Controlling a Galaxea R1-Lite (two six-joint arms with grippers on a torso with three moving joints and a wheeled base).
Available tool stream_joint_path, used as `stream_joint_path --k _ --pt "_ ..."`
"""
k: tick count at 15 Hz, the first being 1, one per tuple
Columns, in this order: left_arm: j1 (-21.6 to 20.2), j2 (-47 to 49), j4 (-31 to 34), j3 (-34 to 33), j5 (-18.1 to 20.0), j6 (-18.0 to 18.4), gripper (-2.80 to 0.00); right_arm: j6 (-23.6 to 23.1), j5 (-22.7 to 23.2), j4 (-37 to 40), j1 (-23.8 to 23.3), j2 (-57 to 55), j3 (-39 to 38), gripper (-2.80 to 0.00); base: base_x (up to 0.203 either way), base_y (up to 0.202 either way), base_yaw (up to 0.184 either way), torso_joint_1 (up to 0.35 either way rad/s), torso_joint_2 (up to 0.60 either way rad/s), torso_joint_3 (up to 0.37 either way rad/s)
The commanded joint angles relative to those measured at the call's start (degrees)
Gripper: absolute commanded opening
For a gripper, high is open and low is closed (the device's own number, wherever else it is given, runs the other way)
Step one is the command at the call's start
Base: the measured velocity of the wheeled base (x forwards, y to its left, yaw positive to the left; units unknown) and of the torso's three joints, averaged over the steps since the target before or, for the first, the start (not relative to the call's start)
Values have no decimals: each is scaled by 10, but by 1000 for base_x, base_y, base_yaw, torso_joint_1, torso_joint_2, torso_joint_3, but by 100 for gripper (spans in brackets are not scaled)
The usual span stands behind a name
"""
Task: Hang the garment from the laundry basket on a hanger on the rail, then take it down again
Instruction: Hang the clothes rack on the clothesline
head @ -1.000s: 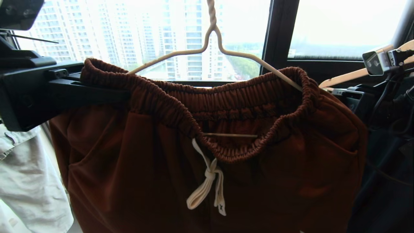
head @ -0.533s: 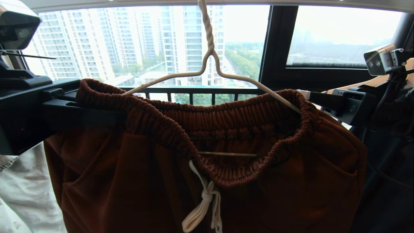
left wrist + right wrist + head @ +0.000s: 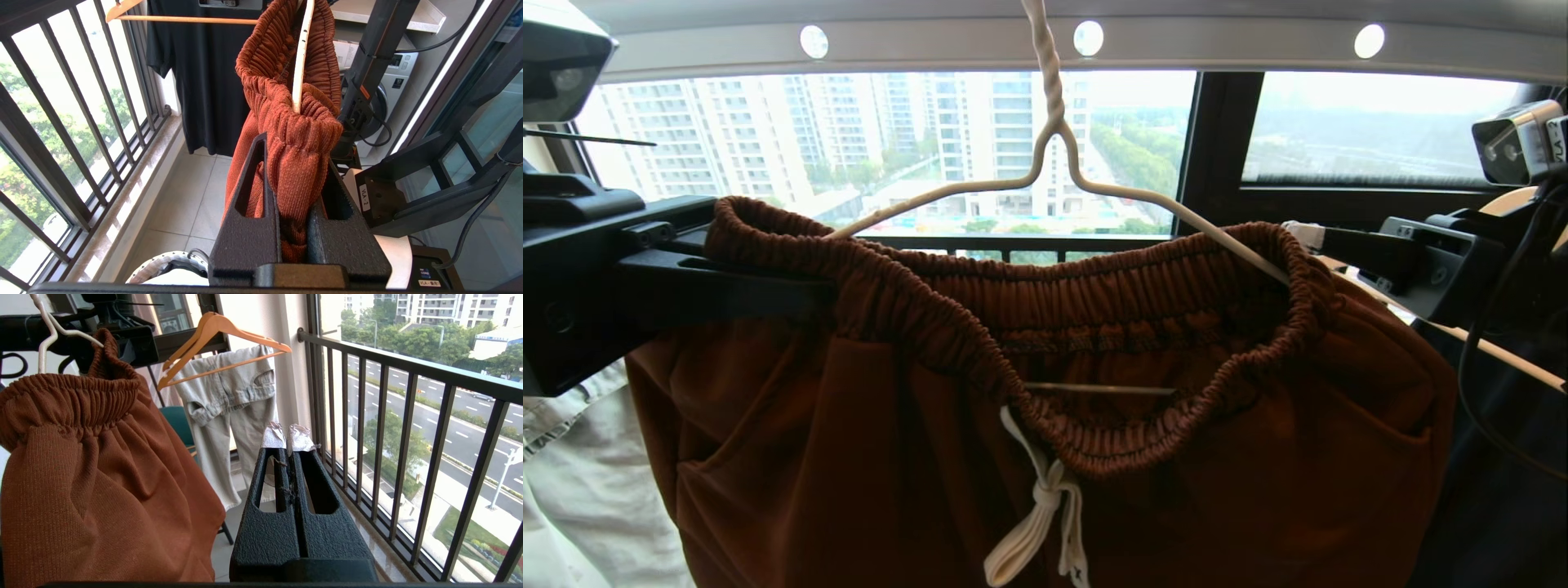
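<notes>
The garment (image 3: 1094, 457), rust-brown shorts with a white drawstring, hangs by its waistband on the cream wire hanger (image 3: 1054, 122). The hanger's twisted neck runs up in front of the grey rail (image 3: 931, 41) and out of the picture; its hook is out of view. My left gripper (image 3: 294, 151) is shut on the waistband's left end, with cloth bunched between the fingers (image 3: 727, 286). My right gripper (image 3: 289, 435) is shut on nothing; it sits just off the waistband's right end (image 3: 1303, 235). The laundry basket (image 3: 163, 261) shows on the floor below.
A pale denim garment (image 3: 229, 388) hangs on a light-wood hanger to the left. A black garment (image 3: 196, 81) hangs on another wood hanger to the right. The black barred window railing (image 3: 408, 416) runs close behind. A washing machine (image 3: 392, 94) stands on the right.
The whole view has shifted upward, bringing the holed rail into sight at the top. The left gripper keeps its hold on the waistband. The right gripper's fingers are still by the shorts' right end.
</notes>
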State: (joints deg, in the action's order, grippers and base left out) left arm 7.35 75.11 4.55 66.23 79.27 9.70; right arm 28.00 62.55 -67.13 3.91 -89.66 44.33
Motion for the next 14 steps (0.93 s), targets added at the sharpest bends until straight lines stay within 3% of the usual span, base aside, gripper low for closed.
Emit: stream_joint_path --k 1,7,11,14 --pt "3 0 0 0 4 1 -280 -15 5 -4 1 -1 -5 -280 0 0 0 169 -330 -180" --pt "6 1 -1 0 2 1 -280 -23 4 -5 0 2 -10 -280 0 0 0 131 -265 -137" --pt "7 -7 0 -1 -78 1 -280 -42 4 -4 0 -1 -15 -280 0 0 0 20 -40 -23" --pt "6 -31 0 -20 -103 -4 -280 -41 3 -2 0 3 -15 -280 0 0 0 0 0 0"
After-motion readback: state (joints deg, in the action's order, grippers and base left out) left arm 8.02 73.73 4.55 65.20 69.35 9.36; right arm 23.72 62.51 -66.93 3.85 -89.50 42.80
